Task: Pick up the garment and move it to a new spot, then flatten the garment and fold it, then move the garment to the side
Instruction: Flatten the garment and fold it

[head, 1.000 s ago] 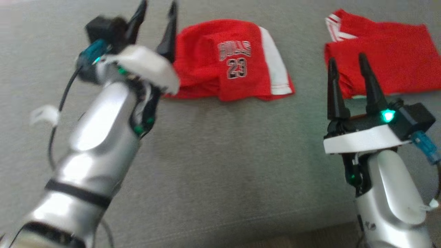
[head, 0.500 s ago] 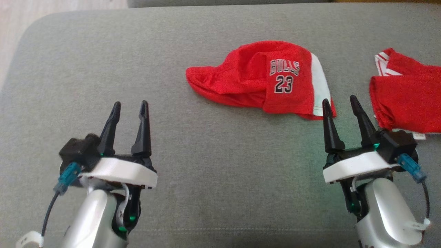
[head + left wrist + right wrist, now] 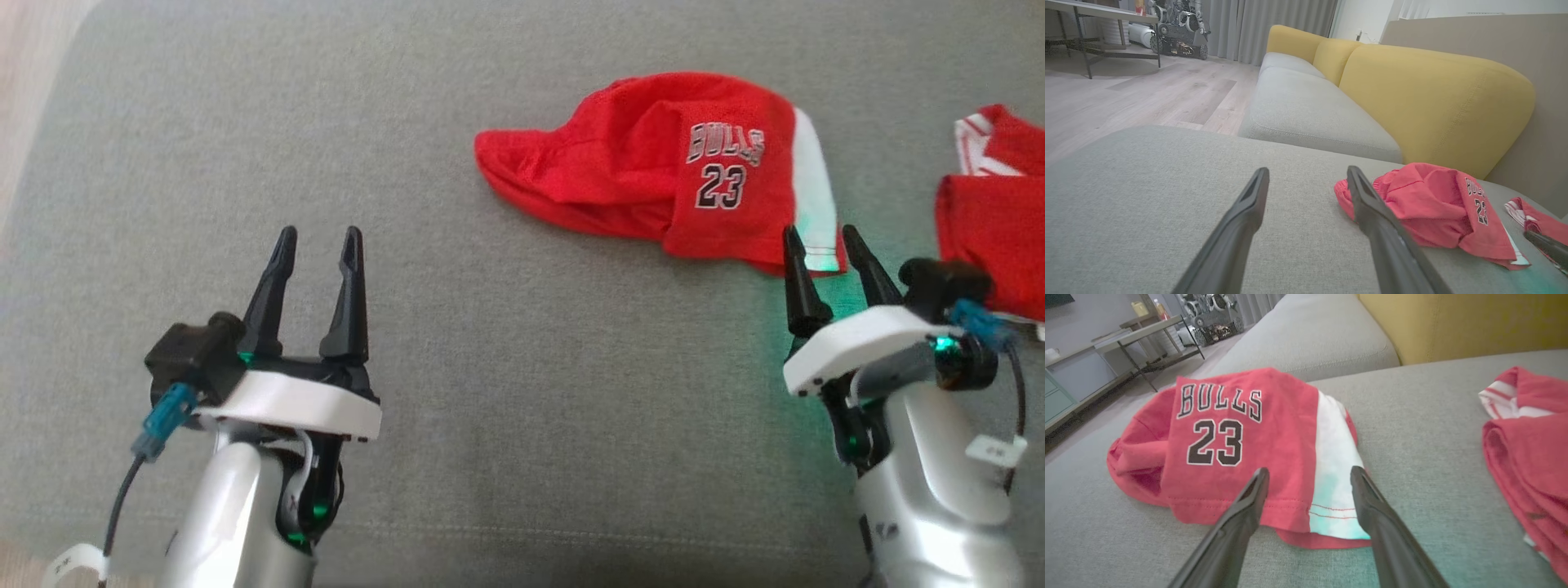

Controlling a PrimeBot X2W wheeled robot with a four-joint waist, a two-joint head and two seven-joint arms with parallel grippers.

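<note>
While the red garment [image 3: 653, 180] is lying crumpled right of centre on the grey cushion [image 3: 531, 408] | right claw [image 3: 819, 233] is hovering released at its white hem, perhaps touching | left claw [image 3: 319, 235] is hanging released over open cushion

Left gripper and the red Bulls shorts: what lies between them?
The stretch is bare: in the head view, plain grey cushion runs from the open left gripper to the red Bulls shorts.

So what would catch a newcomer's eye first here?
The crumpled red garment printed BULLS 23 lies right of centre on the grey cushion. The right gripper, open, points at its white-striped edge, while the left gripper, open, sits apart at lower left. A second red garment lies at the right edge.
</note>
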